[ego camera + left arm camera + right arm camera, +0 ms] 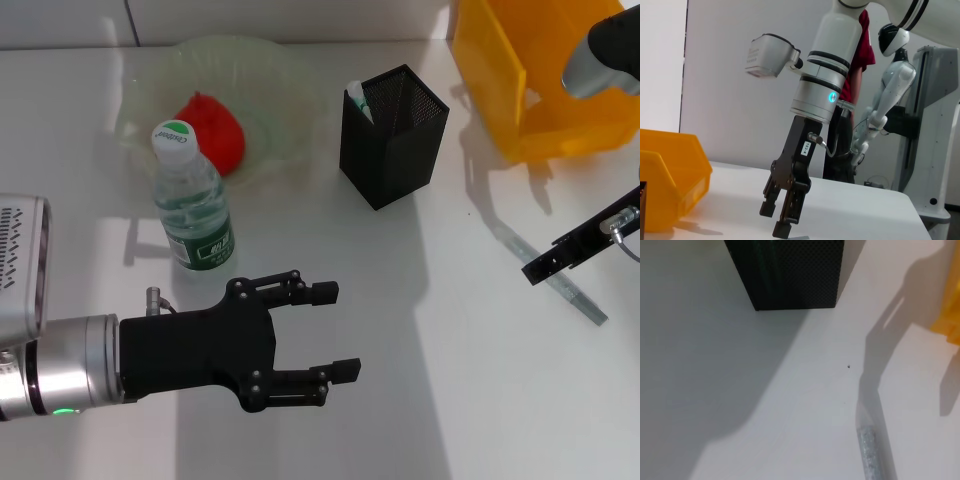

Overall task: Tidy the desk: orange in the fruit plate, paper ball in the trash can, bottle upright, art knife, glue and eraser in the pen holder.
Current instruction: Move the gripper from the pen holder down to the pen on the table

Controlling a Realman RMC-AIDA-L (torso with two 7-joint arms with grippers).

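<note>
The art knife [560, 280] lay flat on the surface directly beneath the right gripper [545, 265], whose jaws stood spread and empty. Thin, rigid and light, it probably wanted pinching across its narrow midsection

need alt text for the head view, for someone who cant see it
On a white desk, the right gripper hovers over a grey art knife while the open left gripper hangs near an upright bottle. Behind are a fruit plate with a red fruit, a black pen holder and a yellow bin.
</note>
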